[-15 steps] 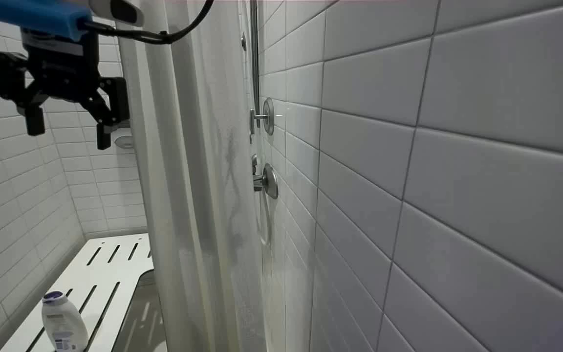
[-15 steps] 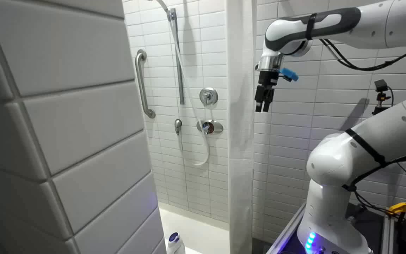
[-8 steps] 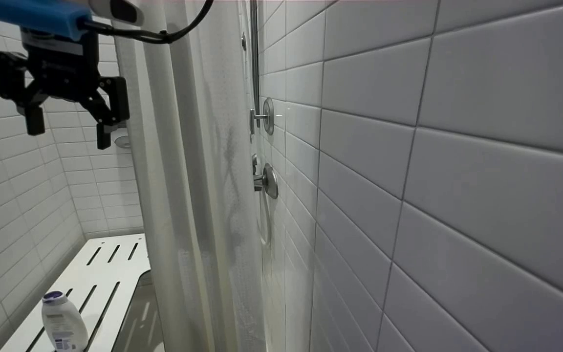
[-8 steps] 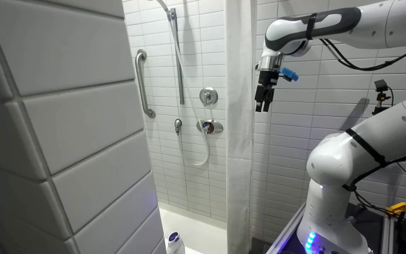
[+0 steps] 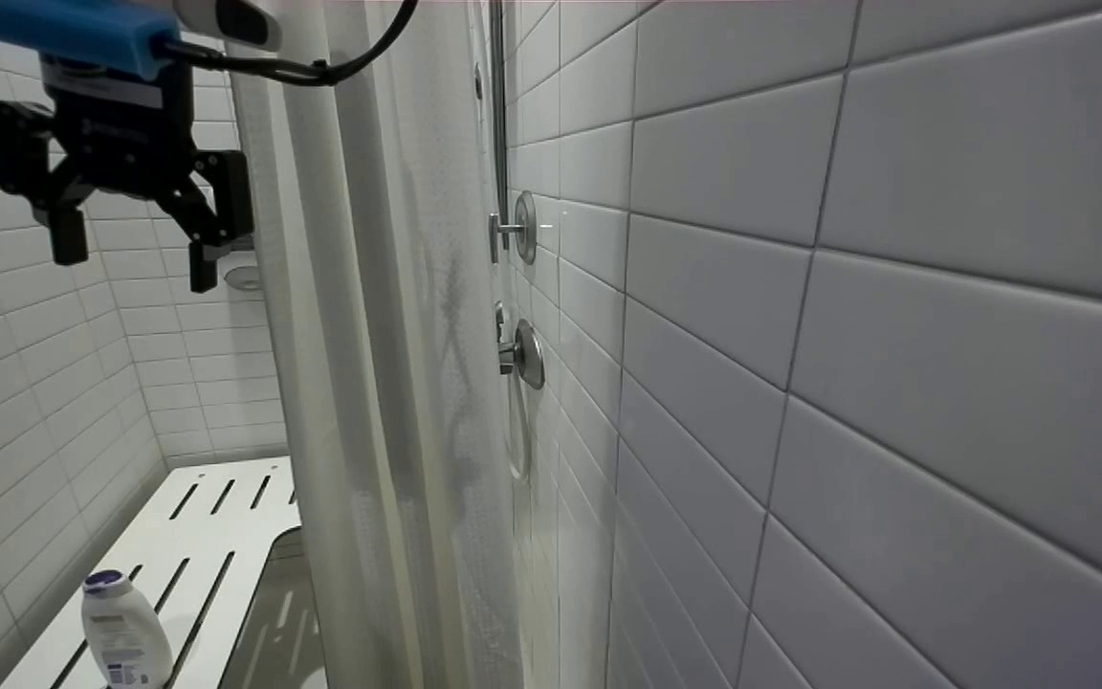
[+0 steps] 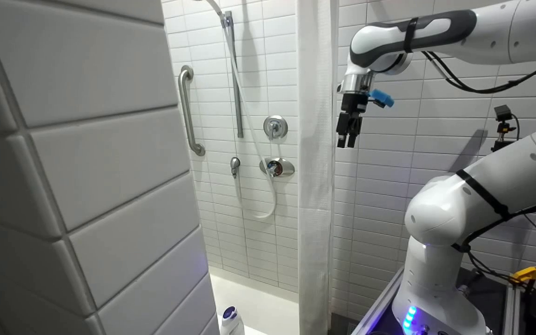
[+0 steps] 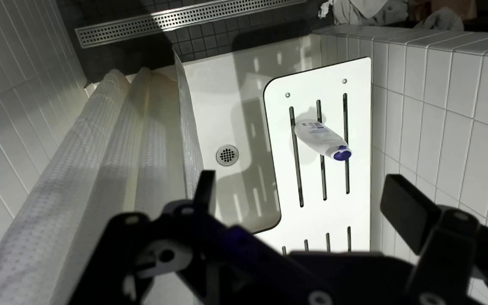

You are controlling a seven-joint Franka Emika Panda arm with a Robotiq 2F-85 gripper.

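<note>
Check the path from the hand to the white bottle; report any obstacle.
Nothing visible stands between the open hand and the white bottle; the wrist view shows the bottle in full on the slotted bench. The shower curtain hangs to one side, off that line.

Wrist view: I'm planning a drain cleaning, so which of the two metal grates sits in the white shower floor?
The small round grate, seen left of the slotted bench; the long strip grate lies among dark tiles instead.
</note>
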